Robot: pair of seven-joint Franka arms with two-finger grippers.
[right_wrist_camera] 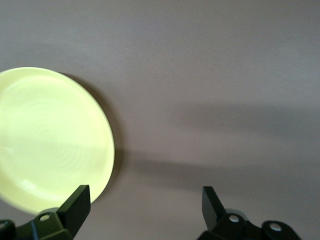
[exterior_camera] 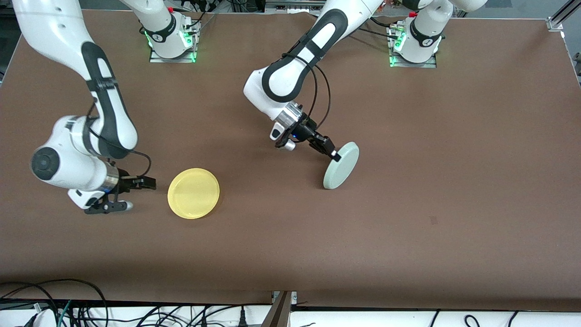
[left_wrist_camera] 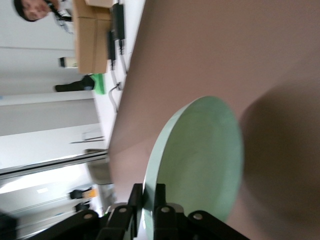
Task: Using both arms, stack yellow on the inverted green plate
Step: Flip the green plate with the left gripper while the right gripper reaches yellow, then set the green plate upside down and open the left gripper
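Observation:
The yellow plate [exterior_camera: 193,193] lies flat and rim up on the brown table, toward the right arm's end. My right gripper [exterior_camera: 135,194] is low beside it, open and empty. In the right wrist view the yellow plate [right_wrist_camera: 50,140] is just off one fingertip [right_wrist_camera: 77,200] of that gripper [right_wrist_camera: 145,202]. My left gripper [exterior_camera: 334,155] is shut on the rim of the green plate [exterior_camera: 341,165] and holds it steeply tilted on edge near the table's middle. Its lower edge is clear of the table. In the left wrist view my left gripper [left_wrist_camera: 148,197] pinches the green plate [left_wrist_camera: 200,155].
The two arm bases [exterior_camera: 171,38] [exterior_camera: 414,45] stand along the table's edge farthest from the front camera. Cables [exterior_camera: 68,309] lie below the table's near edge. A metal bracket [exterior_camera: 282,306] sits at the middle of that edge.

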